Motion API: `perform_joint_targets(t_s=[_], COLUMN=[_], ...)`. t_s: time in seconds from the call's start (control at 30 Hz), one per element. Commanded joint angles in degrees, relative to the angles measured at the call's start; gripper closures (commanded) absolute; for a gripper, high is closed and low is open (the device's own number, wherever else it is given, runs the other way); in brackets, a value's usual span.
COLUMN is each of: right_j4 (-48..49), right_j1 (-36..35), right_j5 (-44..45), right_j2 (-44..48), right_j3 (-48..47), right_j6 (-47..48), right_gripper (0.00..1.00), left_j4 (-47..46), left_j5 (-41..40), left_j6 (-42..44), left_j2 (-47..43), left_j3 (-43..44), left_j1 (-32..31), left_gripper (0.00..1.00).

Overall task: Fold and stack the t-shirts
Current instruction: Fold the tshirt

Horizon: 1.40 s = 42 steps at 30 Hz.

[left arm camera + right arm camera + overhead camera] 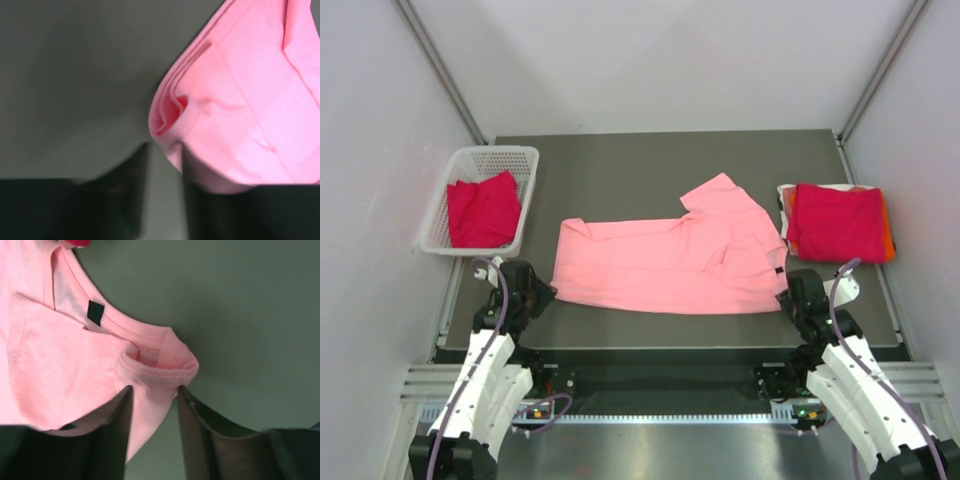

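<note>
A salmon-pink t-shirt (670,262) lies across the middle of the table, folded lengthwise. My left gripper (542,296) is at its near left corner. In the left wrist view the jaws (164,150) stand apart, with the shirt's folded edge (240,90) just reaching between the tips. My right gripper (788,290) is at the near right corner. In the right wrist view its jaws (154,390) are open and straddle the bunched collar hem (160,367). A stack of folded crimson tees (838,222), with orange and white edges showing, lies at the right.
A white mesh basket (490,155) at the far left holds another crimson tee (482,210). Grey walls close in the table on both sides and at the back. A black label (95,313) sits inside the pink collar.
</note>
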<state>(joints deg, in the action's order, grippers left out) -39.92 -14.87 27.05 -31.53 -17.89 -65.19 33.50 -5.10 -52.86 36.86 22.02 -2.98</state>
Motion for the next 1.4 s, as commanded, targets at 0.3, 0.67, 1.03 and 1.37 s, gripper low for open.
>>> perform_joint_targets(t_s=[0.3, 0.67, 1.03, 1.37], right_j4=[11.16, 22.08, 12.07, 9.69], right_j1=[-0.15, -0.07, 3.09, 4.59], right_j5=[0.82, -9.12, -17.28, -16.5], right_j2=[-5.2, -38.05, -75.48, -93.09], right_j3=[-12.51, -38.6, -76.31, -93.72], right_j6=[18.31, 42.95, 49.01, 49.63], right_gripper=[0.55, 0.55, 0.51, 0.16], left_j4=[2.72, -10.73, -17.04, -24.0], left_j5=[-4.74, 8.97, 9.41, 8.88], left_j6=[4.86, 17.09, 18.67, 18.85], left_j2=[4.35, 29.48, 45.49, 50.41], left_j3=[13.21, 29.63, 37.66, 36.69], left_j1=[0.43, -0.88, -1.24, -1.24], left_gripper=[0.3, 0.34, 0.3, 0.17])
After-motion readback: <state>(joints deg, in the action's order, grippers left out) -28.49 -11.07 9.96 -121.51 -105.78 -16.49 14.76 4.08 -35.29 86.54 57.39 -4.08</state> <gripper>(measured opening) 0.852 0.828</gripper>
